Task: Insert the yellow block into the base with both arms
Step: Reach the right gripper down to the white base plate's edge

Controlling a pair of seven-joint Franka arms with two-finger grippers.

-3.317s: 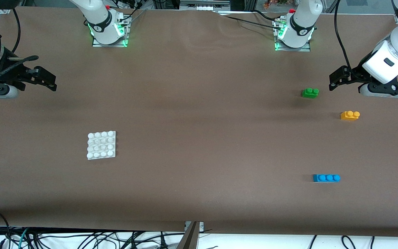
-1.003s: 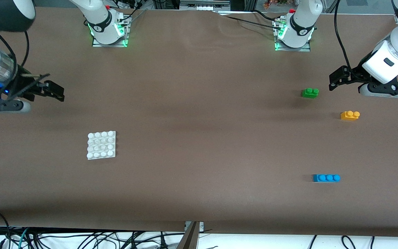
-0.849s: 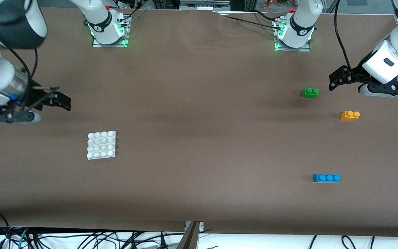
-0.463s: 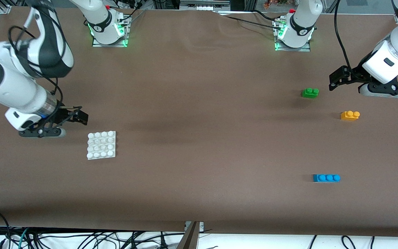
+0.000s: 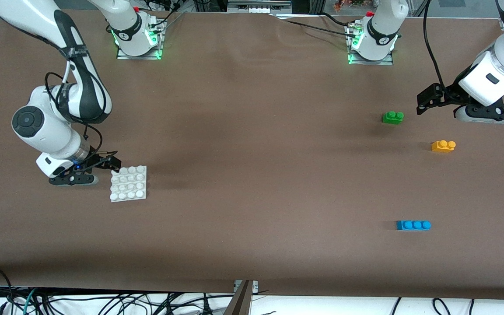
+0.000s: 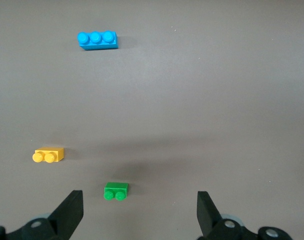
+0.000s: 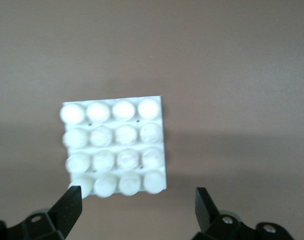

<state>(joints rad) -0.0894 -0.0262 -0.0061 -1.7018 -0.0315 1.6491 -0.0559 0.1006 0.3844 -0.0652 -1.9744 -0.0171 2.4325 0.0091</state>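
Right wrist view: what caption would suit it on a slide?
Open right gripper poised at the edge of the white studded base on the brown table.

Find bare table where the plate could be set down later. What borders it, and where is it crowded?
Bare: the middle stretch between the white plate and the green brick. Crowded: the left arm's end, with green, yellow brick and blue brick.

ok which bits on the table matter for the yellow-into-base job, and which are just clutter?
Needed:
- yellow block, toward the left arm's end
- base, toward the right arm's end
- right tool, open, low at the base's edge
- left tool, open, waiting up near the green brick

Clutter:
- green brick
- blue brick, nearest the front camera
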